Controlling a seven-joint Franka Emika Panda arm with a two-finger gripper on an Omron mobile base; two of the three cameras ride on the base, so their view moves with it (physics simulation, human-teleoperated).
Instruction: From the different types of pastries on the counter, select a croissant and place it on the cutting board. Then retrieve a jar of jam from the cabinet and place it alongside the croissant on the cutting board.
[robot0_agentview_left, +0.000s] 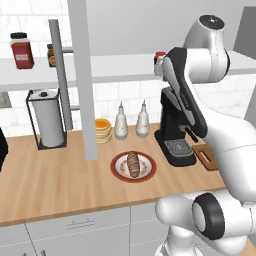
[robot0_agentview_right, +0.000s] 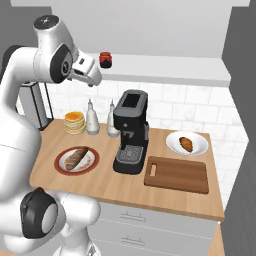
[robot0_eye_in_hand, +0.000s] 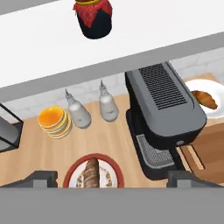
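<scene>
The croissant (robot0_agentview_right: 186, 143) lies on a white plate (robot0_agentview_right: 199, 148) at the right end of the counter (robot0_agentview_right: 100, 187), just behind the dark-brown cutting board (robot0_agentview_right: 176, 174), which is bare. The croissant (robot0_eye_in_hand: 204, 99) also lies at the right edge of the hand view. The jar of jam (robot0_agentview_right: 105, 59), dark with a red lid, stands on the cabinet's white shelf (robot0_agentview_right: 165, 67). My gripper (robot0_eye_in_hand: 113, 179) is raised to shelf height a little to the left of the jar (robot0_eye_in_hand: 93, 17). It is open, its tips are wide apart and nothing is between them.
A black coffee machine (robot0_agentview_right: 130, 132) stands left of the board. Two white bottles (robot0_agentview_right: 92, 119), a pancake stack (robot0_agentview_right: 74, 122) and a loaf on a red-rimmed plate (robot0_agentview_right: 76, 159) sit further left. A paper-towel holder (robot0_agentview_left: 50, 120) and a grey upright panel (robot0_agentview_left: 82, 80) stand on the left.
</scene>
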